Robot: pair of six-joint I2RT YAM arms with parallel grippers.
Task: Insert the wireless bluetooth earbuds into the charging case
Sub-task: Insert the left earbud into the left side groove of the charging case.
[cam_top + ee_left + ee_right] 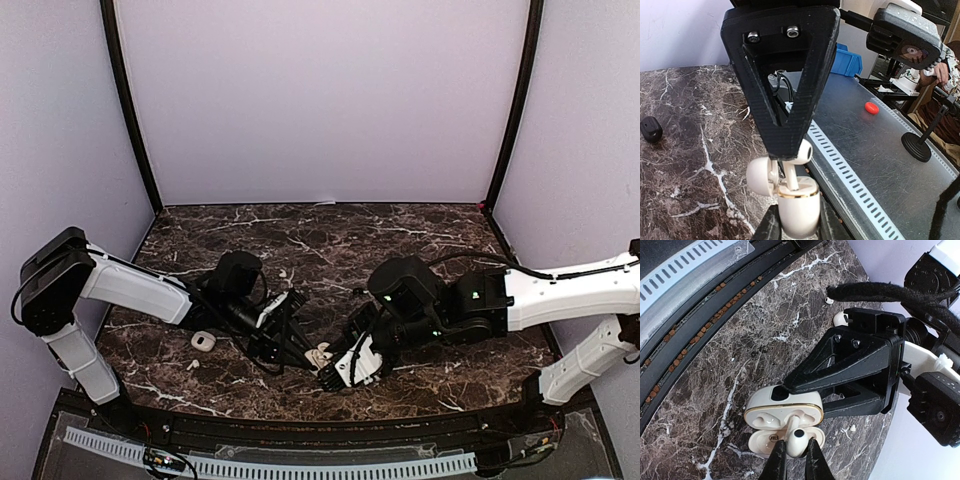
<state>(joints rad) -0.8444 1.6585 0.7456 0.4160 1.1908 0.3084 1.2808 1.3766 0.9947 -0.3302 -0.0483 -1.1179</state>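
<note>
A white stemmed earbud (795,439), dark dot on its head, is pinched in the nearly shut right pincer (795,447). Its stem is in the open cream, gold-rimmed case (765,405), which the left pincer (804,399) clamps at the table's (715,390) near edge.

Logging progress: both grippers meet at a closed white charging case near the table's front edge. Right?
No: the white charging case is open, lid swung back, as the right wrist view shows. The left gripper and right gripper do meet at it near the table's front edge.
</note>
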